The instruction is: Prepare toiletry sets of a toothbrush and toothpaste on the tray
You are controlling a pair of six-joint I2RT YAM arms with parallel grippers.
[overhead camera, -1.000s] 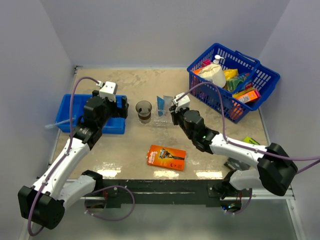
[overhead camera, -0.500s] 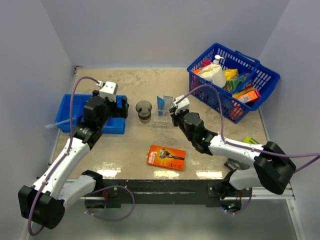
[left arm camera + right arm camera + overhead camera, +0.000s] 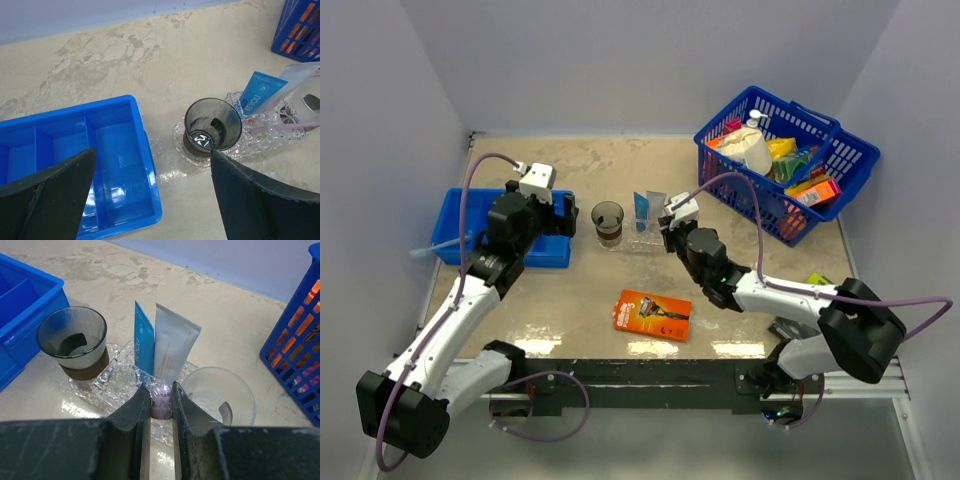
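Evidently a placing step: right end effector (image 3: pixel 161 390) clamped on the pink toothbrush (image 3: pixel 161 405), low over the clear tray (image 3: pixel 115 380) and just in front of two upright toothpaste tubes (image 3: pixel 170 347). Left end effector (image 3: pixel 152 152) stands wide apart above the blue bin (image 3: pixel 75 150). Toothbrush judged light, stiff and slick; its narrow handle is best pinched mid-length, lest it twist or slip.

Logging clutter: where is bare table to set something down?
Free: far table strip between blue compartment bin and wire basket; near patch between bin and razor pack. Crowded around clear tray: brown cup, toothpaste tubes, clear cup, right gripper holding a toothbrush.
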